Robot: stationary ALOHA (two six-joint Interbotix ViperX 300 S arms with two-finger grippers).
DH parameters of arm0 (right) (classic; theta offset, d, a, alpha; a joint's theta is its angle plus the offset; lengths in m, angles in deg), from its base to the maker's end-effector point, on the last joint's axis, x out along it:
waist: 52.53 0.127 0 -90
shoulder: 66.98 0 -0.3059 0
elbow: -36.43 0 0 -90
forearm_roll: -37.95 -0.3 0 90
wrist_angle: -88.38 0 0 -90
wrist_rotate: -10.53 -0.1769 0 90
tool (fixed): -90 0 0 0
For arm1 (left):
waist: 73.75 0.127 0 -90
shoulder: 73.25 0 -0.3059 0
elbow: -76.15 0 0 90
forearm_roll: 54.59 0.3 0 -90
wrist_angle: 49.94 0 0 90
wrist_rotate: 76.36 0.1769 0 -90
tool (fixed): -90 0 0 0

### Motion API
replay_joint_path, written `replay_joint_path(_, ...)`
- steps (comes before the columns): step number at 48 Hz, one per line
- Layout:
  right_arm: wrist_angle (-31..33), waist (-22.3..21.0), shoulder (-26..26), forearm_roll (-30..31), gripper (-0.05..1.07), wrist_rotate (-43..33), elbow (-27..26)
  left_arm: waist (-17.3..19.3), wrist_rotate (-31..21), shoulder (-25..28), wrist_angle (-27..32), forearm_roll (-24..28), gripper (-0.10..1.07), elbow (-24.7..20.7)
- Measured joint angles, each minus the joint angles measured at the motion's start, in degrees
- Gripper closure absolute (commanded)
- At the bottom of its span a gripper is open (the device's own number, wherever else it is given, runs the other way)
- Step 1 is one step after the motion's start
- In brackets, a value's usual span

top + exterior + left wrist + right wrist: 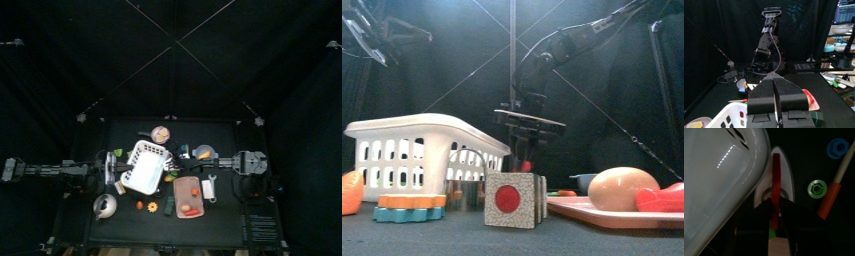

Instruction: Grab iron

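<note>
White basket (422, 150) beside the right hand; card box with red dot (513, 198) below and in front of it; pink tray (616, 214), ball (621, 187), orange gear (412, 202) on desk.

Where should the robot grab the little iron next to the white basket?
By its red handle, I think. The iron lies flat beside the basket, and the handle is a thin ridge running along its middle, so the right pincer should come from straight above with one jaw on each side, as it is lined up now.
</note>
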Motion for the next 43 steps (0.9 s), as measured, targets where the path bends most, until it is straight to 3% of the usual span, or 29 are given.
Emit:
replay_joint_path(12,0.2,0.0,-0.3,1.0,0.66,0.1,0.7,0.1,0.0,0.0,0.0,0.0,0.98,0.0)
replay_joint_path(43,1.1,-0.2,-3.9,3.8,0.66,0.2,3.3,0.4,0.0,0.0,0.0,0.0,0.98,0.2)
